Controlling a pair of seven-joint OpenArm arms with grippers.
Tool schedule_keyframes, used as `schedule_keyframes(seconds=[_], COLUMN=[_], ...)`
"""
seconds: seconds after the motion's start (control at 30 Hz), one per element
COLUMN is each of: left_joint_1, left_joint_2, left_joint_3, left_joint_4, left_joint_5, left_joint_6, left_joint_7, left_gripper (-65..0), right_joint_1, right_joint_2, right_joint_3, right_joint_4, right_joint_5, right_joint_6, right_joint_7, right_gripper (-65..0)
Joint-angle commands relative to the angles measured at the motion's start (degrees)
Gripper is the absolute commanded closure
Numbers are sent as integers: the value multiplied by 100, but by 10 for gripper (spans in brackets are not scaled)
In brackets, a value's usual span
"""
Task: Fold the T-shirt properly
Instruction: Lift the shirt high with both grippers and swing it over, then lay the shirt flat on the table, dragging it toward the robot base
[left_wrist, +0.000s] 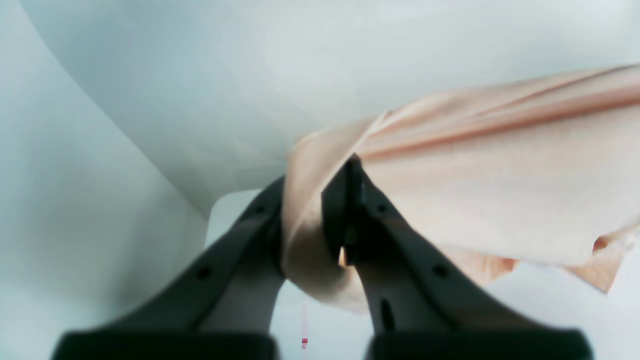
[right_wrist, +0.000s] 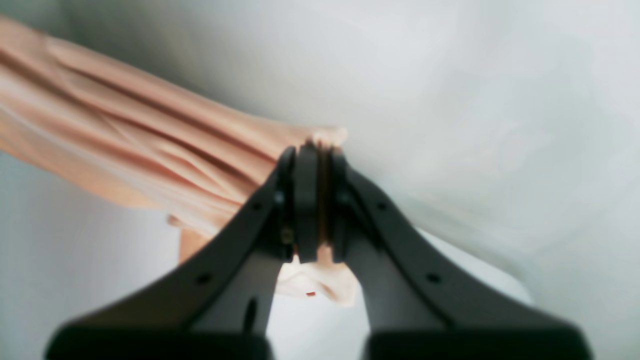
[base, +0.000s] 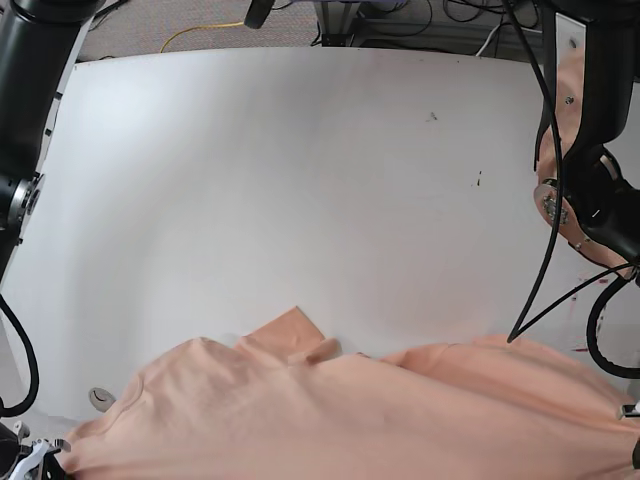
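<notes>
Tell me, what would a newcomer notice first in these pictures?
The peach-pink T-shirt hangs stretched in the air above the near edge of the white table. The left end effector and the right end effector are each shut on a bunched part of its fabric, which runs taut away from each.

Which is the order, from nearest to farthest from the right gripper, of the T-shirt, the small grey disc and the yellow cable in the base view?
1. T-shirt: pinched in the right gripper, at the near right corner.
2. Small grey disc: on the table, just beyond the shirt's left edge.
3. Yellow cable: past the table's far edge, top left.
</notes>
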Motion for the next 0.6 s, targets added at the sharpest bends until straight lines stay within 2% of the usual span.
schedule_keyframes(seconds=[0.0, 0.37, 0.57], left_joint_1=[103, 1694, 2890], left_joint_2=[-95, -33, -33], left_joint_3=[-22, -30, -30], left_joint_4=[73, 310, 829], left_joint_5=[114, 8, -405], left_joint_6=[38, 38, 38], left_joint_7=[-46, -46, -37], left_gripper=[0, 0, 0], right_joint_1=[-30, -2579, -3924], right_joint_2=[176, 114, -211], right_joint_3=[137, 1430, 2115], right_joint_4=[57, 1059, 1605], right_joint_5=[7, 147, 262], right_joint_6=[-59, -59, -68], right_joint_7=[65, 56, -14], right_gripper=[0, 0, 0])
